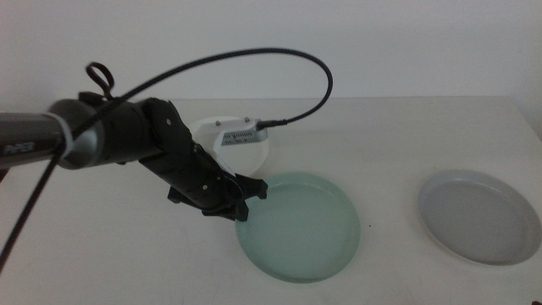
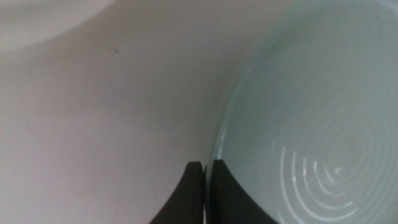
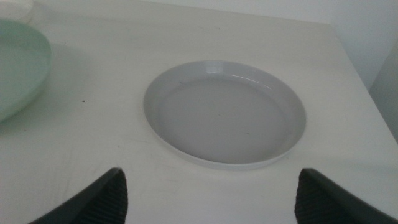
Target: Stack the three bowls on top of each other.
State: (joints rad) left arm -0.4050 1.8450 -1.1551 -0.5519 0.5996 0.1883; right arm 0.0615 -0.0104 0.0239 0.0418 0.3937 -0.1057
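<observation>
A pale mint green bowl (image 1: 301,224) lies at the table's centre. My left gripper (image 1: 246,199) is shut on its left rim; in the left wrist view the gripper (image 2: 204,165) pinches the edge of the green bowl (image 2: 311,112). The white bowl (image 1: 203,131) sits behind the left arm and is mostly hidden by it; its rim (image 2: 43,25) shows near the jaws. A light grey bowl (image 1: 478,216) rests at the right. My right gripper (image 3: 211,177) hangs open just short of the grey bowl (image 3: 224,115) and is out of the middle view.
The left arm's black cable (image 1: 254,55) arcs over the white bowl. The table's right edge (image 3: 354,74) runs close beyond the grey bowl. Bare tabletop (image 1: 389,152) separates the green and grey bowls.
</observation>
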